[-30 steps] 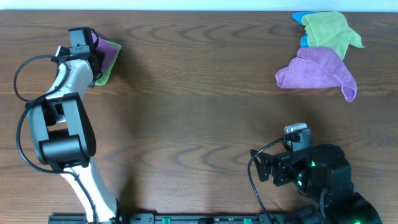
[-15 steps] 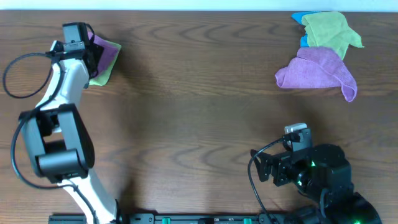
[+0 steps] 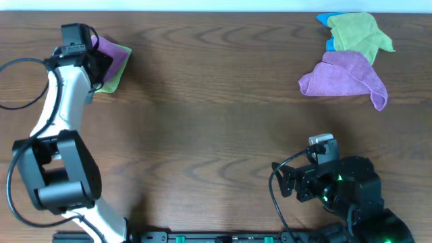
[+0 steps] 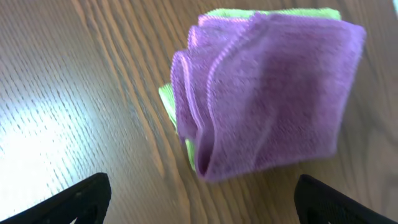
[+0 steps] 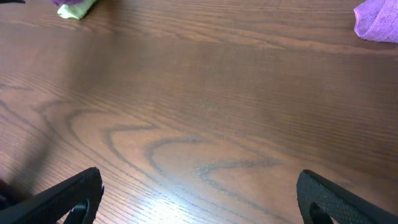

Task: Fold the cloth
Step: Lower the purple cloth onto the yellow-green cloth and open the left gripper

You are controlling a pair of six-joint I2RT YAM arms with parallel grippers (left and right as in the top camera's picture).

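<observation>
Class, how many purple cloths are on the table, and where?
2. A folded purple cloth lies on a green cloth far left; a paler purple cloth lies far right. More could hide underneath.

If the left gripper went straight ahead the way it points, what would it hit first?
Probably the folded purple cloth, lying on a green cloth ahead of the open left gripper; depth unclear.

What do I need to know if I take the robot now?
Left gripper: open, empty, just above the cloth.
Right gripper: open, empty, low over the table.
The cloth: folded, lying on a green cloth at the far left corner.
Done: the fold looks finished.
Left: probably only backing the left gripper away. The paler purple cloth at far right is not this job.
</observation>
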